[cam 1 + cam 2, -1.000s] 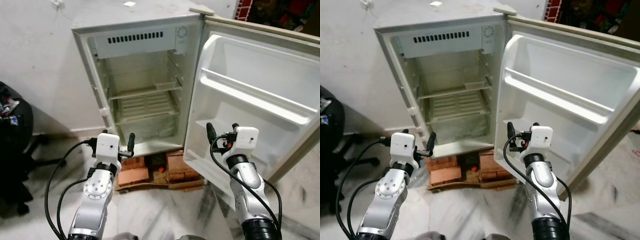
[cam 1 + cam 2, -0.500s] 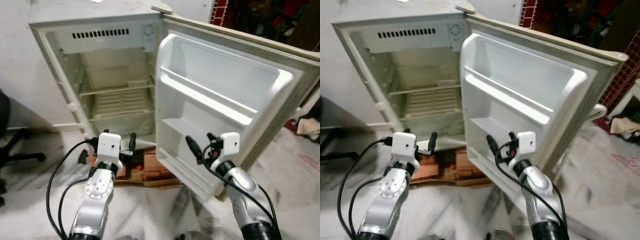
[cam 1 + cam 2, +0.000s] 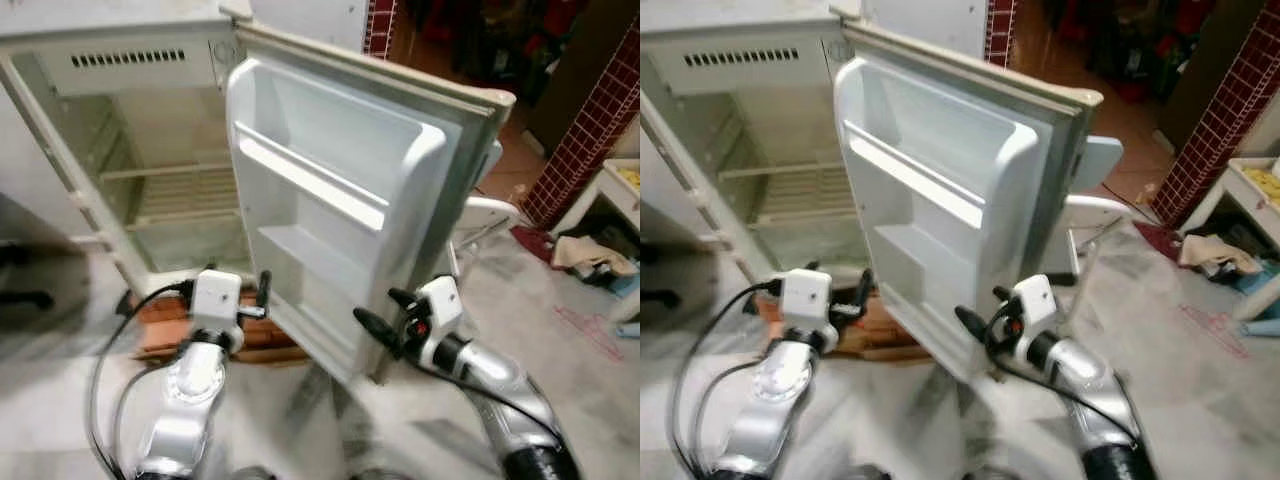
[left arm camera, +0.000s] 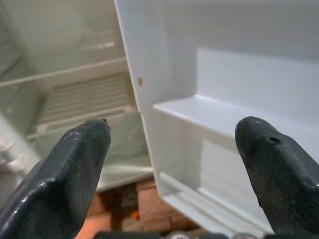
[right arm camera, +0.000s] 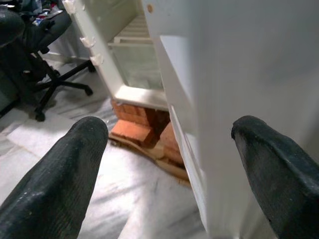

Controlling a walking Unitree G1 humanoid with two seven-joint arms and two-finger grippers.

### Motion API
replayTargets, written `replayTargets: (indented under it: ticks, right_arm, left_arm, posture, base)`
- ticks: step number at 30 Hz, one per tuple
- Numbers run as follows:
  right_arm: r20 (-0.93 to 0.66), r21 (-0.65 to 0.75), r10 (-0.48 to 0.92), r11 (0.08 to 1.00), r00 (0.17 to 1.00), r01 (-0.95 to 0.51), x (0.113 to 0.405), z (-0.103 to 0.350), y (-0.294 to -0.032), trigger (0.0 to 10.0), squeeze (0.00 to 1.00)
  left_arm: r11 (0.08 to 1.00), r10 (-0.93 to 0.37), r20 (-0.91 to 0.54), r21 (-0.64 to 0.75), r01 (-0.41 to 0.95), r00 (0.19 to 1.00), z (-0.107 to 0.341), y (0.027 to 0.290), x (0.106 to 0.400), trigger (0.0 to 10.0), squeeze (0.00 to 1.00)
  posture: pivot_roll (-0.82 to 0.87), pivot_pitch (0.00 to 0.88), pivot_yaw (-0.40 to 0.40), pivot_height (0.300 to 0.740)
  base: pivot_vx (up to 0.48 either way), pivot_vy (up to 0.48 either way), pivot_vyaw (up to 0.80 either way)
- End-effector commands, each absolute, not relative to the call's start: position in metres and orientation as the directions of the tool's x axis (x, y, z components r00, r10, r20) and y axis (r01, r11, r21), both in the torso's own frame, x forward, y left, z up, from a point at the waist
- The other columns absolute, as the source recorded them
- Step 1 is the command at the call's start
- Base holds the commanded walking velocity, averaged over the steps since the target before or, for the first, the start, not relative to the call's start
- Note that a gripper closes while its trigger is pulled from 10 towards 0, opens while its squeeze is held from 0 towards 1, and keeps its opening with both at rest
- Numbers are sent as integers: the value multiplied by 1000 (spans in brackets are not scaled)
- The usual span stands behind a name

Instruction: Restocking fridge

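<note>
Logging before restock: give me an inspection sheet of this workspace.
Surface: pale marble floor, streaked.
Job's things: fridge open, shelves bare; fridge door swung wide, door racks bare; no stock seen.
Clutter: cloth heap on the floor at right.
Grippers: left gripper open, facing the door's lower rack; right gripper open near the door's bottom edge.
Cables: black cables loop along the left arm.
Surroundings: bricks under the fridge; office chair; red tiled wall.

Spread left gripper (image 4: 172, 149), fridge door (image 4: 239, 74), bricks (image 4: 149, 206)
</note>
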State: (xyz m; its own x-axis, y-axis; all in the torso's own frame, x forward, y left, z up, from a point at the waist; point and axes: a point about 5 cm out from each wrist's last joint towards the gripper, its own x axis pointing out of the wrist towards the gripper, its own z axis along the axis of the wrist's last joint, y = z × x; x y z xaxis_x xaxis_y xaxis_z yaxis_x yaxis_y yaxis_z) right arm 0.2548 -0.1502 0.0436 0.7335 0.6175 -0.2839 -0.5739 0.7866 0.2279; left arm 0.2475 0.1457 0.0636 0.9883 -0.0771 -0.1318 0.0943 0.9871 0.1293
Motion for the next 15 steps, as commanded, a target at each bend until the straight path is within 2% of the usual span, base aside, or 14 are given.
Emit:
replayTargets:
  ticks: [1,6,9,12,15]
  right_arm:
    - [-290,187,594,804,750,-564,261,48,-161,10000,0]
    - [-279,137,543,839,792,-527,272,54,-174,10000,0]
    - [-232,90,437,899,869,-428,287,62,-182,10000,0]
    - [-161,79,360,933,919,-352,299,75,-184,10000,0]
    - [-50,105,319,944,946,-313,315,94,-173,10000,0]
  left_arm:
    - [986,-83,-99,138,97,992,71,144,251,10000,0]
    - [987,-76,-97,136,89,992,71,143,251,10000,0]
    - [988,-51,-95,142,64,994,72,146,251,10000,0]
    - [991,5,-112,137,11,994,70,153,250,10000,0]
    - [990,125,-188,81,-112,974,59,171,243,10000,0]
  posture:
    - [-36,0,27,740]
    - [-35,0,27,740]
    - [-32,0,24,740]
    - [-31,0,25,740]
    - [-25,0,25,740]
  base:
    - [0,0,0]
    - [0,0,0]
    - [0,0,0]
    - [0,0,0]
    - [0,0,0]
